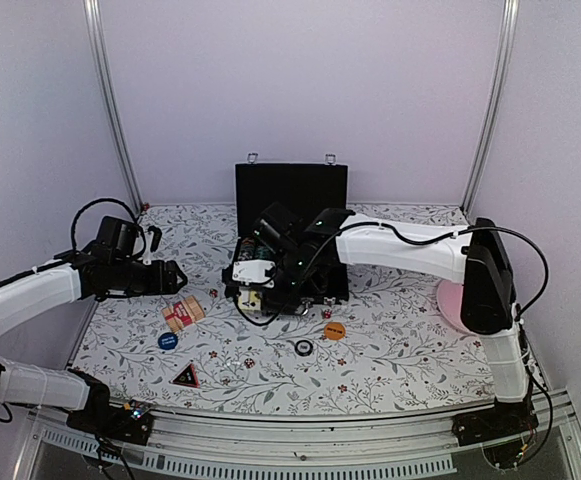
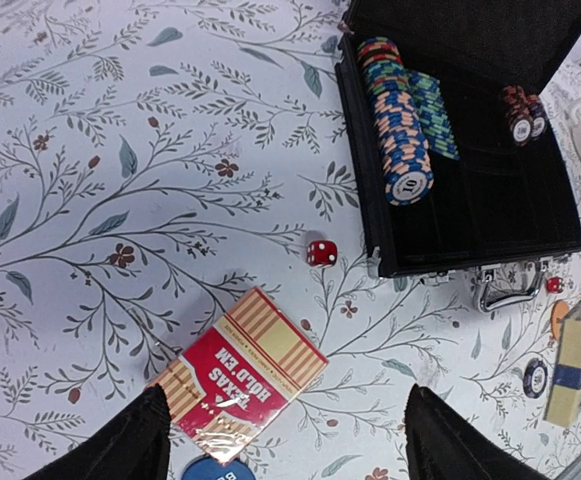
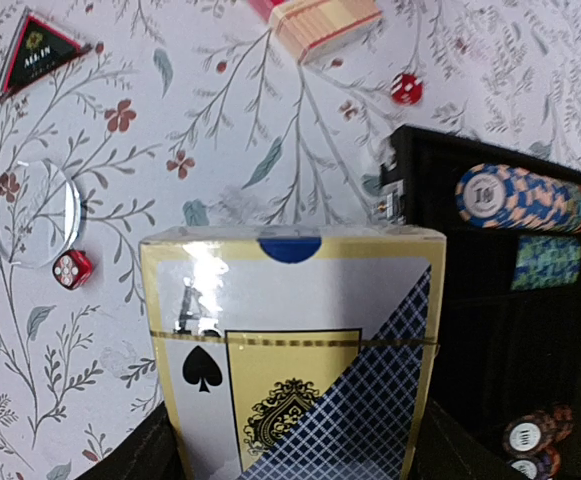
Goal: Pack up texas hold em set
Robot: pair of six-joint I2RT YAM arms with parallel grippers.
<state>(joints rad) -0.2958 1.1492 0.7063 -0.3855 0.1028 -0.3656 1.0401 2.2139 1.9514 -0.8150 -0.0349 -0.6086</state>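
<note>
The black briefcase (image 1: 290,190) lies open at the table's middle, with rows of striped chips (image 2: 402,130) inside. My right gripper (image 1: 253,278) is shut on a gold-and-blue card deck (image 3: 290,340), held near the case's front edge. My left gripper (image 2: 285,420) hovers open over a red Texas Hold'em deck (image 2: 240,370) lying flat on the cloth. A red die (image 2: 321,253) sits near the case's front corner and another die (image 3: 73,268) lies farther out. The triangle token (image 1: 185,377), blue button (image 1: 168,340), orange button (image 1: 335,330) and a black-and-white button (image 1: 303,347) lie in front.
A pink plate (image 1: 450,300) shows at the right, partly behind the right arm. A clear round disc (image 3: 35,212) lies on the floral cloth beside the second die. Metal frame posts stand at the back corners.
</note>
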